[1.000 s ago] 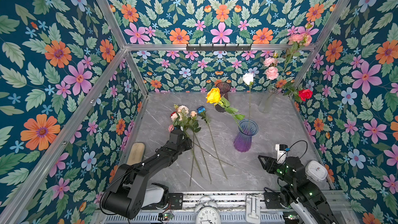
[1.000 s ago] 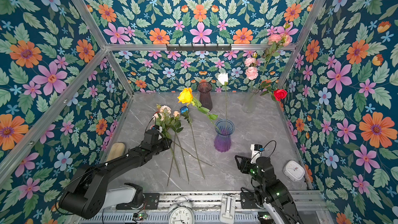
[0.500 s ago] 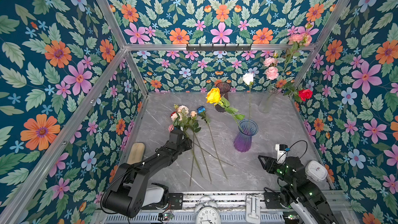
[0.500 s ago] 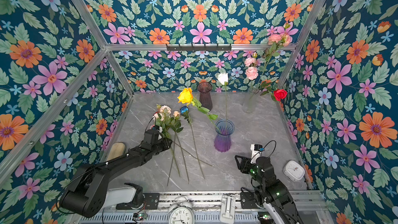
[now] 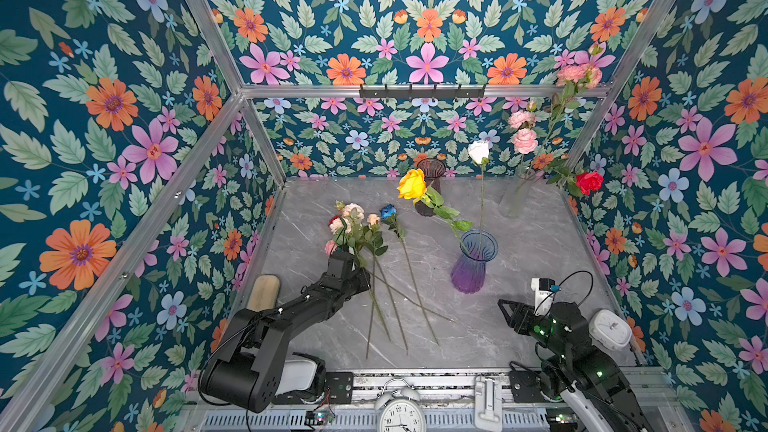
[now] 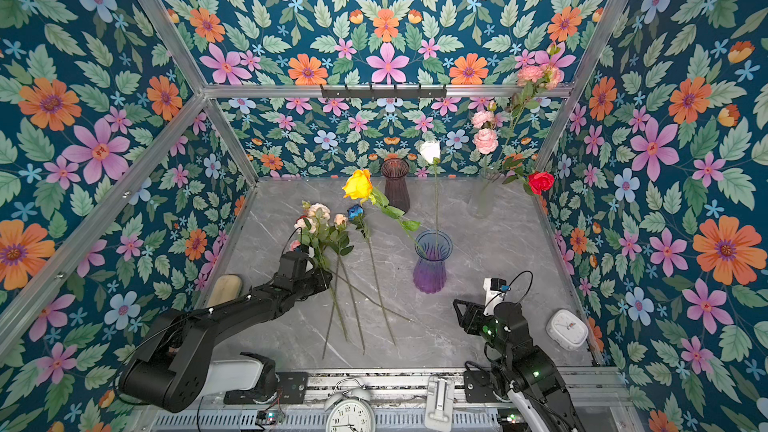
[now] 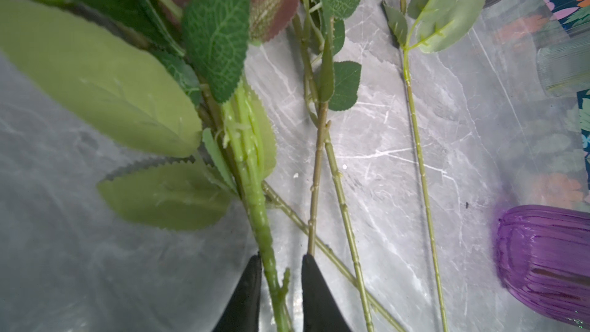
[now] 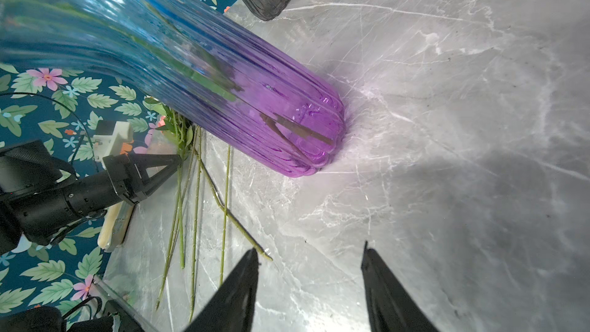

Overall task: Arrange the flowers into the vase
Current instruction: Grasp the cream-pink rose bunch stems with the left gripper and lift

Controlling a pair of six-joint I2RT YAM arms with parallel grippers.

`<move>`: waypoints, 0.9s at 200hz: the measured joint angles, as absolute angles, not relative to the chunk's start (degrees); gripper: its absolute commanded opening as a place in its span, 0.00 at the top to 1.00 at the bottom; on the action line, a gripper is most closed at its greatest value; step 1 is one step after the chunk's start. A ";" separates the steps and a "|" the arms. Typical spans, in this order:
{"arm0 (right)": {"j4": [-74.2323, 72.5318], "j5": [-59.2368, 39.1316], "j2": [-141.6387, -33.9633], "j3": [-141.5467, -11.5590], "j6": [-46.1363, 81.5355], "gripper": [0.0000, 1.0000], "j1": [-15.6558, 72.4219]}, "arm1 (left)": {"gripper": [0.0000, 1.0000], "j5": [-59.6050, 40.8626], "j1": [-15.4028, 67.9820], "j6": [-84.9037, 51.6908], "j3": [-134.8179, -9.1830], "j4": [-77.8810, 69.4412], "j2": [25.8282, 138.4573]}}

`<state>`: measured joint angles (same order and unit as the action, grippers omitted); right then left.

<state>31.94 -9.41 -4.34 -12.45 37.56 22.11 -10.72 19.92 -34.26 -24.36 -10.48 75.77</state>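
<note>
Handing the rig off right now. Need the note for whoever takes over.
Left tool: open, jaws straddle one green stem of the loose bunch, with a gap showing on one side.
Right tool: open, empty, over the table near the blue-purple vase.
Done: yellow rose and white rose stand in that vase. Pink blooms and red rose are in the clear vase at the back.
Left: pale pink bunch and blue rose lie on the table.
</note>
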 measured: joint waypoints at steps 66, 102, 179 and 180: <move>31.94 -9.41 -4.34 -12.45 37.56 0.46 22.11 | 0.98 -11.35 19.57 -34.44 -24.82 -10.15 74.59; 31.92 -9.43 -4.34 -12.45 37.54 0.46 22.11 | 1.00 -11.31 19.51 -34.22 -26.63 -7.14 69.93; 31.92 -9.43 -4.34 -12.45 37.54 0.46 22.11 | 1.00 -9.34 19.51 -31.46 -32.69 0.93 53.45; 31.92 -9.43 -4.34 -12.45 37.54 0.46 22.11 | 1.00 -9.43 19.51 -31.46 -32.71 0.93 52.99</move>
<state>31.92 -9.43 -4.34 -12.45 37.54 22.11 -9.43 19.51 -31.46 -32.71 0.93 52.99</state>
